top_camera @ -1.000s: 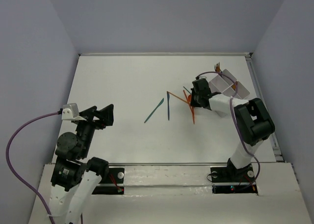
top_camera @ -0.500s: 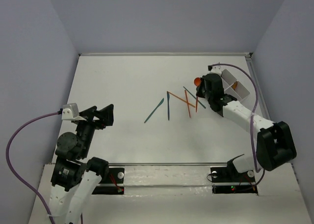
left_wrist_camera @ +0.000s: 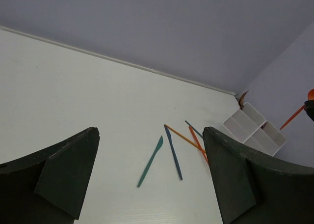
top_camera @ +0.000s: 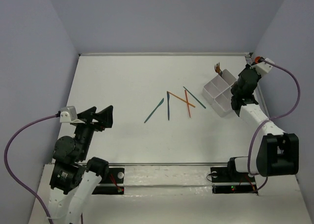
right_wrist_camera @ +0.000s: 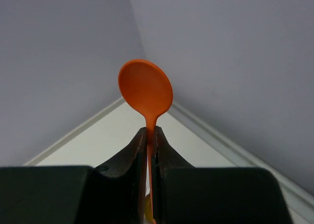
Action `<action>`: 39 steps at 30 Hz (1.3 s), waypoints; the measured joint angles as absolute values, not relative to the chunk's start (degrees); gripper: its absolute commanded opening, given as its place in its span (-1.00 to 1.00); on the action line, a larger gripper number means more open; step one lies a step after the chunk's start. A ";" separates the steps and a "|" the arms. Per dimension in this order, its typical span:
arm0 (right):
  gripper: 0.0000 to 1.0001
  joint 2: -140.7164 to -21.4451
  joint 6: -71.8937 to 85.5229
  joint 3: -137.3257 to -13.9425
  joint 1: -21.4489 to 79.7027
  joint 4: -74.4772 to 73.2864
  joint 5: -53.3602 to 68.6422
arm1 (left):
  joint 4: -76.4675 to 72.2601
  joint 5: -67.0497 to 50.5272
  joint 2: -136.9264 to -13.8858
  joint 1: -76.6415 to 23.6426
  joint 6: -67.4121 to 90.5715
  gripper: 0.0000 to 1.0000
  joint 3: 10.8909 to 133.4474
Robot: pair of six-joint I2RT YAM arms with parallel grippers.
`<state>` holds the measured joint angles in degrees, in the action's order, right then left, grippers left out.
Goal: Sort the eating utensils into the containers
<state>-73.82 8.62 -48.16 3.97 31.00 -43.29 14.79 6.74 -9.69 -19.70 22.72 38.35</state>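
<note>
Right claw (right_wrist_camera: 147,135) has swung to the far right corner, by the white plastic four-box tray (top_camera: 212,86), pinching a thin orange plastic spoon (right_wrist_camera: 145,89), likely light and bendy, by its handle. Left claw (top_camera: 105,117) gapes wide.

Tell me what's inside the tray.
One orange utensil stands in the tray's far compartment. Two other compartments look empty. The right arm partly covers the fourth, so its contents can't be told.

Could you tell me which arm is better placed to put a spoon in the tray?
Right: the right gripper holds the orange spoon near the white tray; the left gripper is open, far off.
</note>
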 measured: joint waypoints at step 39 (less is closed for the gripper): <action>-0.03 -86.89 -13.65 -37.01 6.63 58.92 -42.09 | 14.83 7.73 -7.79 -23.20 22.39 0.98 38.35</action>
<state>-86.89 -13.65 -37.01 6.63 58.92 -42.09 14.83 7.73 -7.79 -23.20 22.39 38.35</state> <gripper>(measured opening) 0.407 0.986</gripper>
